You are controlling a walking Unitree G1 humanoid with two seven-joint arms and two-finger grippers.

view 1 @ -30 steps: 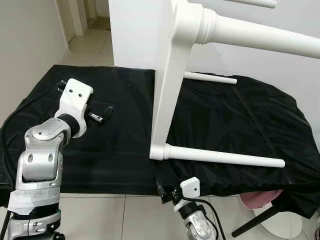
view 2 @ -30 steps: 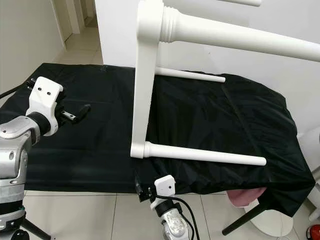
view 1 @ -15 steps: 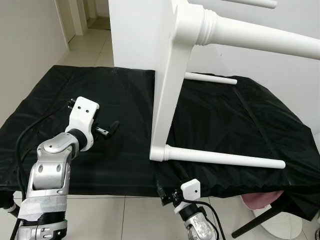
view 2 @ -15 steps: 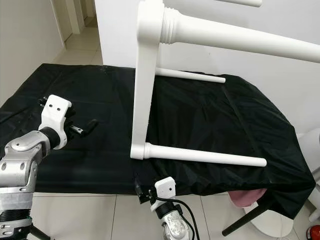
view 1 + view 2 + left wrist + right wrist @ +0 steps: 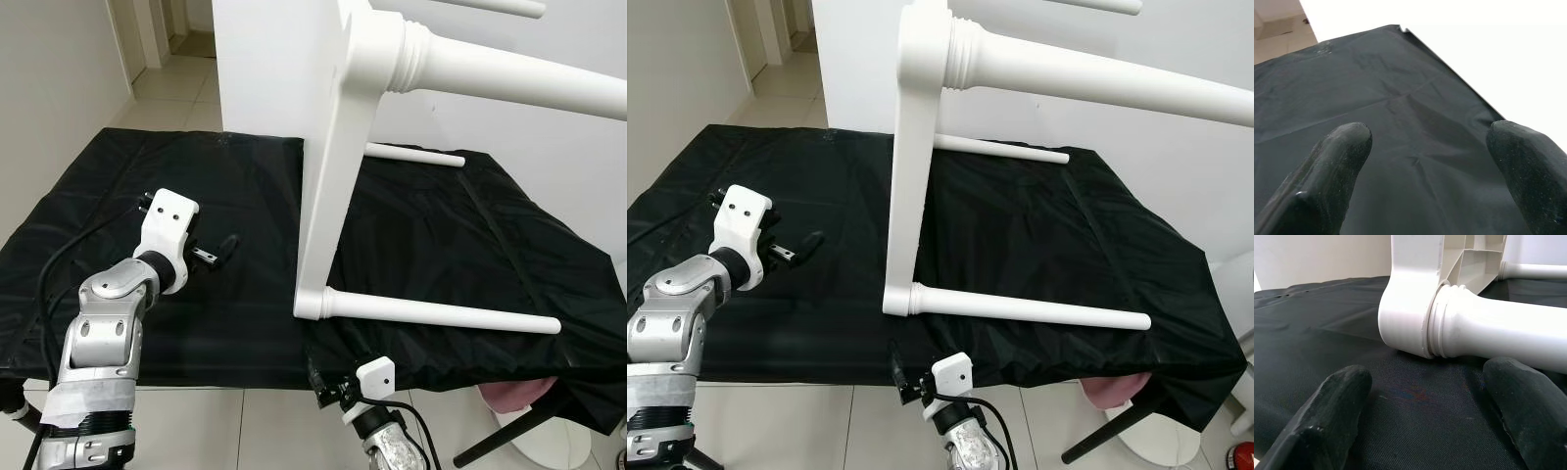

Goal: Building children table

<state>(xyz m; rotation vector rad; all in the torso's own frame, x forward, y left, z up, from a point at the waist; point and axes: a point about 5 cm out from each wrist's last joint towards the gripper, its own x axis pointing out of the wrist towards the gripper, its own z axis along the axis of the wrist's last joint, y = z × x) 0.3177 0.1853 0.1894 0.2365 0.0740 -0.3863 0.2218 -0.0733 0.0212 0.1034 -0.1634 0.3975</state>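
Black cloth covers the work surface before me, with pale floor tiles and a white wall beyond it. On the cloth the white children's table lies tipped on its side, its top standing upright on one edge. One table leg runs level just above the cloth near me, a second leg runs level at the far side, and a thick upper leg juts out overhead.

Change noted against half a second ago: my left gripper has edged slightly forward and toward the tabletop; against one second ago it has come down and nearer to me. The table has not moved.

Left arm: elbow bent, forearm raised from below the cloth's near edge, wrist reaching over the cloth. Its fingers stand wide apart, holding nothing, pointing across the bare cloth toward the upright tabletop, which is well apart from them.

Right arm: low, at the cloth's near edge. My right gripper is spread wide and empty, fingers resting low over the cloth. Directly ahead of it, near, sits the table's lower corner where the near leg joins.
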